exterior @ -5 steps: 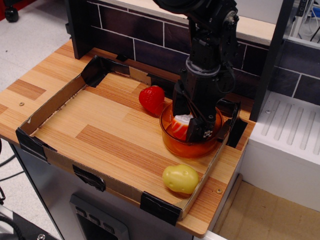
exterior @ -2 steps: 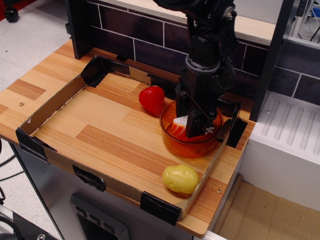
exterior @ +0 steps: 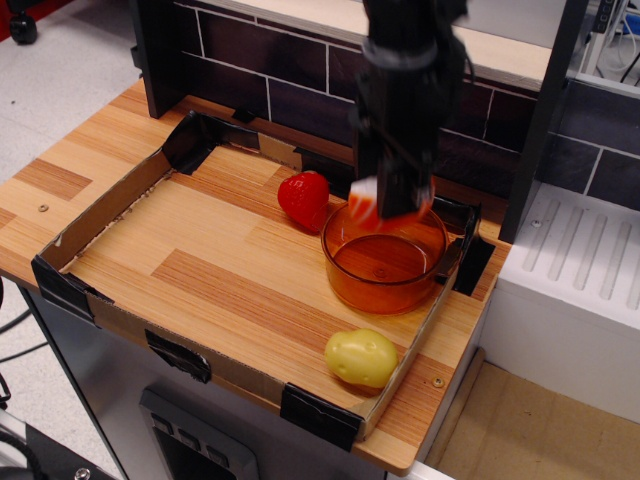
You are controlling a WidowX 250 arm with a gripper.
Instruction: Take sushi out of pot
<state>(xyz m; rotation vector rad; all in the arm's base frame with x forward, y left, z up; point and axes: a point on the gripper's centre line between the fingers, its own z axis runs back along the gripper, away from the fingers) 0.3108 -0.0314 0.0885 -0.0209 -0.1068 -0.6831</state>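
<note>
The pot (exterior: 385, 268) is a translucent orange bowl standing at the right of the cardboard tray, and its inside shows bare. My black gripper (exterior: 385, 205) hangs over the pot's far rim, shut on the sushi (exterior: 363, 205), a small orange-red wedge with a white top. The sushi is lifted above the rim, clear of the pot's floor. The fingers cover most of the sushi's right side.
A red strawberry (exterior: 304, 198) lies just left of the pot. A yellow potato (exterior: 360, 357) lies near the front right corner. A low cardboard wall (exterior: 110, 210) with black taped corners rings the wooden board. A dark tiled wall (exterior: 260, 70) stands behind, a white rack (exterior: 590, 270) to the right.
My gripper has risen straight up with the sushi held in it. The sushi was down inside the pot and now hangs above its rim. The pot has stayed in place.
</note>
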